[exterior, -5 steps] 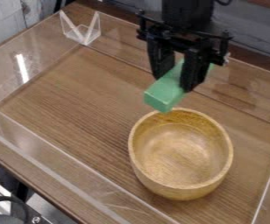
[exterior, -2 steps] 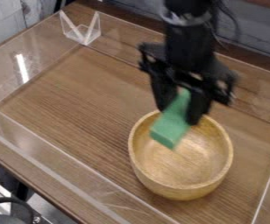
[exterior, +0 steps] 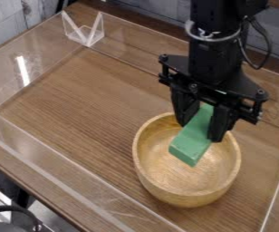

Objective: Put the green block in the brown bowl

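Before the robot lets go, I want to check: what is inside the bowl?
The block shows within the rim of the bowl, held by the tool. The bowl's far part is covered by the tool and block.

Tool (exterior: 208, 101) now lower, over bowl (exterior: 187, 164).

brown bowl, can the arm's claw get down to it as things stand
Probably yes: the claw hangs over the brown bowl with the green block in its grip, and nothing else seems to stand between.
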